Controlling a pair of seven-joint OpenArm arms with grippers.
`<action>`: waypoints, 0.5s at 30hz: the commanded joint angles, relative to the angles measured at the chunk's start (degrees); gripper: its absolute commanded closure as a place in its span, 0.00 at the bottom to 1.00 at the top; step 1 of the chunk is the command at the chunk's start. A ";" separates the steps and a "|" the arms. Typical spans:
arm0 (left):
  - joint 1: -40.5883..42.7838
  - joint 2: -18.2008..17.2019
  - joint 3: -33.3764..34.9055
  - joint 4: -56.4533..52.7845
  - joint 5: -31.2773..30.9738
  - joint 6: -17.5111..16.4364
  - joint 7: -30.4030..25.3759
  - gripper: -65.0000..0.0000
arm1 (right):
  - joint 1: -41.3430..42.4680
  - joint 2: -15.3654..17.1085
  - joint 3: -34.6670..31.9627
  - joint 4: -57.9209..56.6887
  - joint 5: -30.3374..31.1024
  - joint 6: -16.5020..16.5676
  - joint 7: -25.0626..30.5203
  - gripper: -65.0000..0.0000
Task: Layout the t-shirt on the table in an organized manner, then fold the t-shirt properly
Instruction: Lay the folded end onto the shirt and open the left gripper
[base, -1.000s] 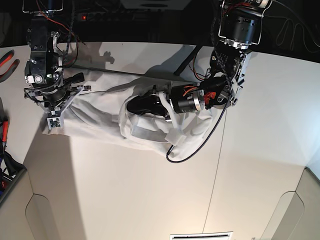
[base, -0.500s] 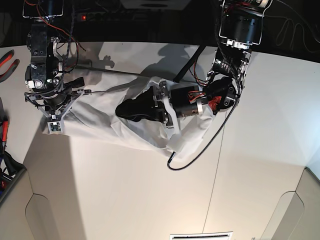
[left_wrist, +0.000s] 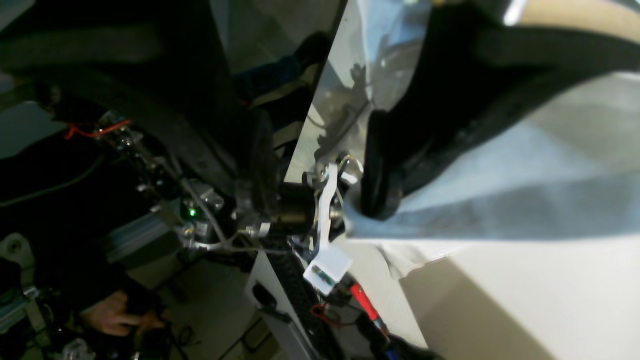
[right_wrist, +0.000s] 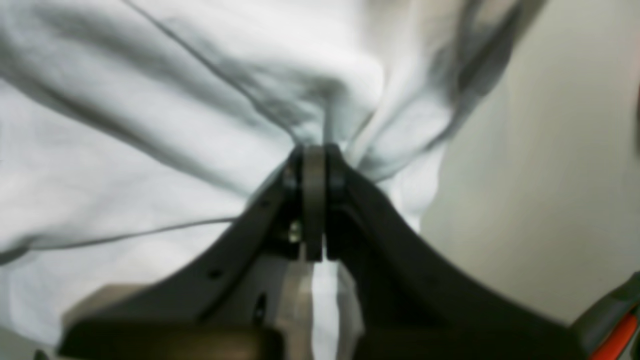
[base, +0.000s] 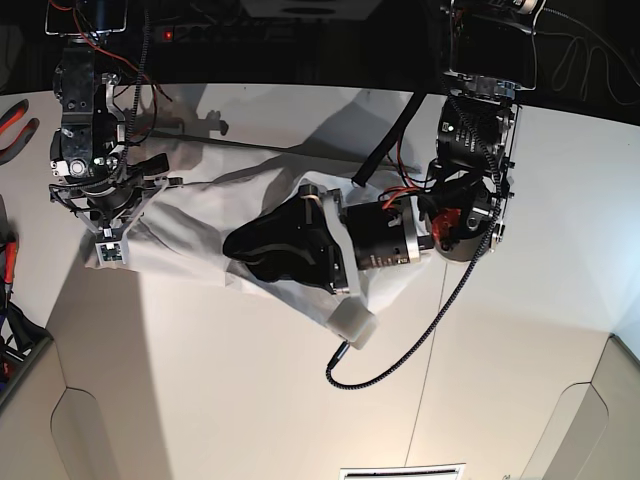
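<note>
At the left of the base view, the right gripper (base: 100, 215) is pointing down at the table (base: 250, 400) and pinching the left end of the t-shirt (base: 200, 215). In the right wrist view its dark jaws are pressing tight together on a bunched fold of the white cloth, with creases fanning out from the pinch toward the upper left of that frame. The t-shirt is lying wrinkled across the upper middle of the table, stretching from that pinch rightward under the other arm. In the centre of the base view, the left gripper (base: 262, 255) is hanging high and sideways over the cloth, its black fingers (base: 285, 228) standing partly open, with nothing clamped between them. In the left wrist view one dark finger (left_wrist: 382, 165) is hanging above a pale fold. At the far left edge, red-handled pliers (base: 14, 122) are resting on the table.
</note>
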 joint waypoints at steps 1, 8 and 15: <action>-0.42 0.13 0.02 1.05 -0.72 -0.91 -1.05 0.52 | 0.87 0.31 0.31 0.83 -0.17 0.00 0.68 1.00; 2.03 0.15 0.13 1.01 3.98 -0.91 -1.53 0.52 | 0.87 0.31 0.31 0.83 -0.17 0.00 0.68 1.00; 2.03 0.00 0.13 0.76 9.40 -0.91 -2.75 0.52 | 0.87 0.33 0.31 0.83 -0.17 0.02 0.68 1.00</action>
